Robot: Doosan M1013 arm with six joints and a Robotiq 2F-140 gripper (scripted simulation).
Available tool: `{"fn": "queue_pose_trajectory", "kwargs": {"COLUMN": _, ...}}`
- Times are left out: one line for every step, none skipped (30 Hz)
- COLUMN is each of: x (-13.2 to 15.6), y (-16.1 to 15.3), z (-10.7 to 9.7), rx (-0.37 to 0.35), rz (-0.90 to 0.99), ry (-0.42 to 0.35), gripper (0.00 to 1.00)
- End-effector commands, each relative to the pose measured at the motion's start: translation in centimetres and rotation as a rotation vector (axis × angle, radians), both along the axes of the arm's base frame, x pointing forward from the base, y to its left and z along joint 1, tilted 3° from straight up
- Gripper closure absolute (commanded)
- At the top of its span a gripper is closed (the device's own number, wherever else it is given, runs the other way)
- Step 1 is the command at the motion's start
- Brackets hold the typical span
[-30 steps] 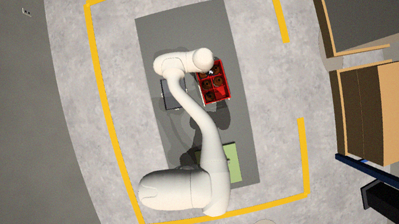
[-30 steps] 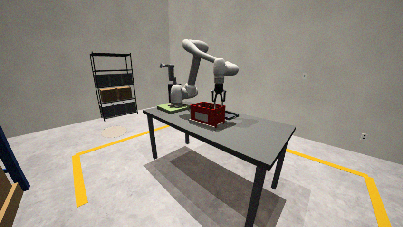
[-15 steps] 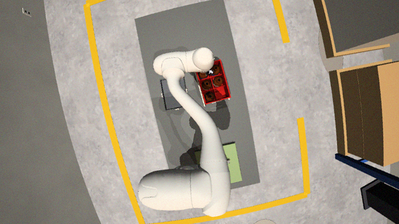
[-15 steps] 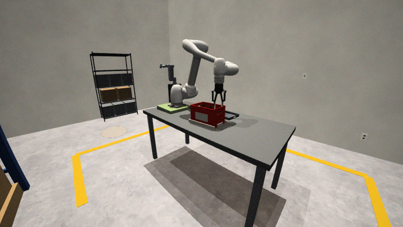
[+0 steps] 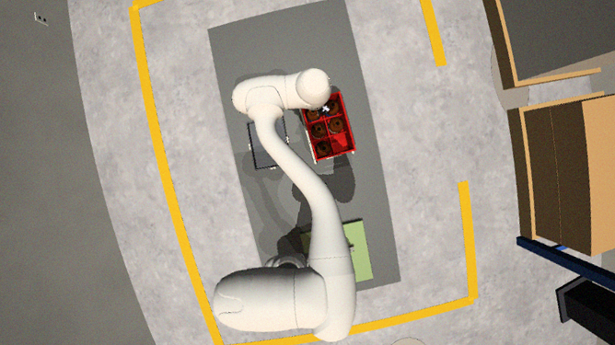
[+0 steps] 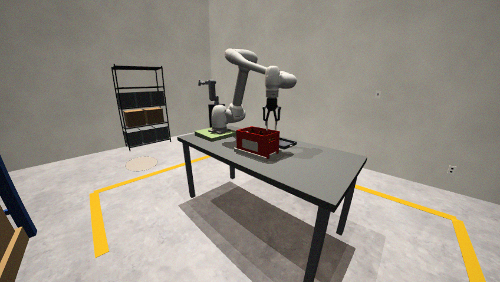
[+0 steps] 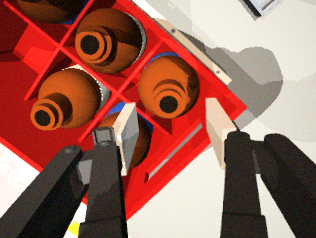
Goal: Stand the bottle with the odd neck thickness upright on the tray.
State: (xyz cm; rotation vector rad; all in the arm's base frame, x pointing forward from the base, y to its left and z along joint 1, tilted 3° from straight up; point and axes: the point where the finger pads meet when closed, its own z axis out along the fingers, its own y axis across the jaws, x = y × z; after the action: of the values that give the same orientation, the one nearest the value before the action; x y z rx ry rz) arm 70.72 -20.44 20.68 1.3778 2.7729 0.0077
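Note:
The red crate (image 5: 348, 126) (image 6: 262, 145) (image 7: 137, 197) stands level and holds five brown bottles. My gripper (image 6: 271, 128) (image 7: 171, 115) is partly open and empty, pointing down at the crate's end. In the wrist view a corner bottle (image 7: 168, 104) shows between its fingertips, with no visible contact. A second bottle (image 7: 142, 147) is partly hidden behind the left finger. Another bottle (image 7: 90, 45) and a white-labelled bottle (image 7: 42, 118) stand in neighbouring compartments; the fifth bottle (image 7: 50, 11) is cut off by the top edge. The dark tray (image 5: 267, 155) (image 6: 288, 143) bears no visible bottle; the arm partly covers it.
One crate compartment (image 5: 342, 144) has no bottle. A pale rail (image 7: 200, 55) (image 6: 250, 154) runs along the crate's base. The tray lies beside the crate's long side. The arm's green base plate (image 5: 359, 248) (image 6: 210, 135) is at the table's other end.

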Motion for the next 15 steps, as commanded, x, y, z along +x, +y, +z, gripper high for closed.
{"fn": "queue_pose_trajectory", "kwargs": {"x": -0.1, "y": 0.2, "z": 1.4, "rx": -0.001, "rz": -0.002, "ry": 0.000, "gripper": 0.62}}
{"fn": "queue_pose_trajectory", "kwargs": {"x": -0.1, "y": 0.2, "z": 1.8, "rx": -0.001, "rz": -0.002, "ry": 0.000, "gripper": 0.62}}
{"fn": "queue_pose_trajectory", "kwargs": {"x": -0.1, "y": 0.2, "z": 2.1, "rx": -0.001, "rz": -0.002, "ry": 0.000, "gripper": 0.62}}
{"fn": "queue_pose_trajectory", "kwargs": {"x": -0.2, "y": 0.2, "z": 2.4, "rx": -0.001, "rz": -0.002, "ry": 0.000, "gripper": 0.62}}
{"fn": "queue_pose_trajectory", "kwargs": {"x": -0.2, "y": 0.2, "z": 2.7, "rx": -0.001, "rz": -0.002, "ry": 0.000, "gripper": 0.62}}
{"fn": "queue_pose_trajectory", "kwargs": {"x": -0.2, "y": 0.2, "z": 2.9, "rx": -0.001, "rz": -0.002, "ry": 0.000, "gripper": 0.62}}
{"fn": "queue_pose_trajectory", "kwargs": {"x": -0.2, "y": 0.2, "z": 3.2, "rx": -0.001, "rz": -0.002, "ry": 0.000, "gripper": 0.62}}
{"fn": "queue_pose_trajectory", "kwargs": {"x": -0.2, "y": 0.2, "z": 3.4, "rx": -0.001, "rz": -0.002, "ry": 0.000, "gripper": 0.62}}
{"fn": "queue_pose_trajectory", "kwargs": {"x": -0.2, "y": 0.2, "z": 3.5, "rx": -0.001, "rz": -0.002, "ry": 0.000, "gripper": 0.62}}
{"fn": "queue_pose_trajectory", "kwargs": {"x": -0.2, "y": 0.2, "z": 3.7, "rx": -0.001, "rz": -0.002, "ry": 0.000, "gripper": 0.62}}
{"fn": "queue_pose_trajectory", "kwargs": {"x": -0.2, "y": 0.2, "z": 3.8, "rx": -0.001, "rz": -0.002, "ry": 0.000, "gripper": 0.62}}
{"fn": "queue_pose_trajectory", "kwargs": {"x": -0.2, "y": 0.2, "z": 4.0, "rx": -0.001, "rz": -0.002, "ry": 0.000, "gripper": 0.62}}
{"fn": "queue_pose_trajectory", "kwargs": {"x": -0.2, "y": 0.2, "z": 4.0, "rx": -0.001, "rz": -0.002, "ry": 0.000, "gripper": 0.62}}
{"fn": "queue_pose_trajectory", "kwargs": {"x": -0.2, "y": 0.2, "z": 4.1, "rx": -0.001, "rz": -0.002, "ry": 0.000, "gripper": 0.62}}
{"fn": "queue_pose_trajectory", "kwargs": {"x": -0.2, "y": 0.2, "z": 4.2, "rx": -0.001, "rz": -0.002, "ry": 0.000, "gripper": 0.62}}
